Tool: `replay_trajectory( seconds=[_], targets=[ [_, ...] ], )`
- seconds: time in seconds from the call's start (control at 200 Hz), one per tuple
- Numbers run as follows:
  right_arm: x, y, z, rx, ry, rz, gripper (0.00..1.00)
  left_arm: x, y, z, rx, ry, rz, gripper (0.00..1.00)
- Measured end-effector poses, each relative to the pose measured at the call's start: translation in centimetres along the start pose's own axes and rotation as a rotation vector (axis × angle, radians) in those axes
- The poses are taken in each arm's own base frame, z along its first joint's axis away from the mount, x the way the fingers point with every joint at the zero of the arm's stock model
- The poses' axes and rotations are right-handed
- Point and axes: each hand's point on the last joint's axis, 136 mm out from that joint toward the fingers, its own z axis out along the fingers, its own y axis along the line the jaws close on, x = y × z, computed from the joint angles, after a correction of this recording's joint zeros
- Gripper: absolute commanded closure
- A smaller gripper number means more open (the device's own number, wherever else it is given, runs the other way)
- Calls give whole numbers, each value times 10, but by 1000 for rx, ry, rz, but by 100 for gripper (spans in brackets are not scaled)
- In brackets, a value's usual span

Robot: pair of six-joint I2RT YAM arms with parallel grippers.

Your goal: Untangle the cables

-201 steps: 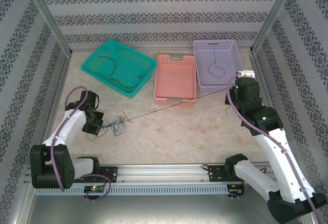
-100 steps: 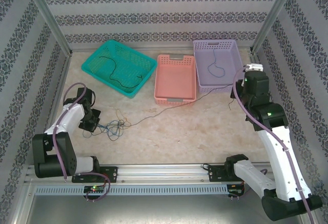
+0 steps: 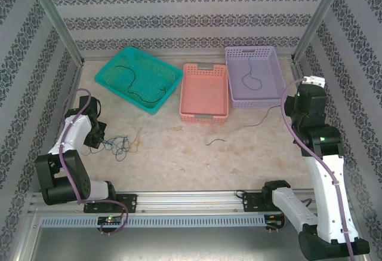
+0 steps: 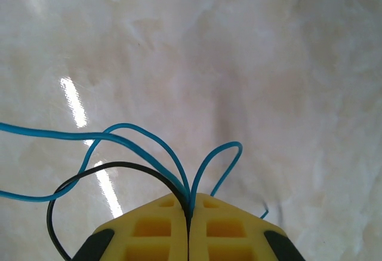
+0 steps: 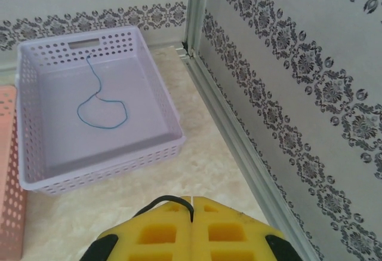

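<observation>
The left end effector is clamped on blue and black cables at the small tangle on the bench. The right end effector is shut on a black cable that seems to lie free of it. The teal basket and the lilac basket each hold one cable; the tangle is left to sort.

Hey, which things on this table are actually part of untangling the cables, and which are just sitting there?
Part of the job:
- cable tangle, pinched by the left claw
- black cable, pinched by the right claw
- teal basket
- purple basket

Just sitting there:
- pink basket
</observation>
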Motion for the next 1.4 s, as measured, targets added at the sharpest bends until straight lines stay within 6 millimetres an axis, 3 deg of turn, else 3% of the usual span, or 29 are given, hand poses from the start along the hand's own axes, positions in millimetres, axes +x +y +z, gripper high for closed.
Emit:
replay_trajectory(
  seconds=[0.135,0.29,0.385,0.505,0.674,0.834,1.044,1.189,1.319,1.399],
  targets=[
    [4,29,-2,-106,14,-29,100,17,-13,9,46,89,28,100],
    [11,82,-15,-281,31,-125,100,70,-45,2,145,204,171,100],
    [3,105,-30,-358,12,-166,100,105,-57,-8,195,268,239,76],
    [-23,118,-53,-420,-54,-164,100,130,-66,-19,243,329,242,41],
    [-61,140,-89,-572,-146,-146,100,136,-73,-37,285,357,226,31],
    [-73,169,-112,-732,-183,-206,100,122,-106,-100,490,303,236,30],
    [-55,211,-139,-873,-320,-489,100,118,-143,-196,795,249,327,38],
    [-37,224,-143,-882,-496,-733,100,148,-170,-252,995,296,481,44],
    [-36,237,-136,-848,-612,-905,100,193,-188,-305,1166,367,668,51],
    [-39,244,-128,-836,-640,-953,100,217,-191,-326,1245,421,740,55]
  ],
)
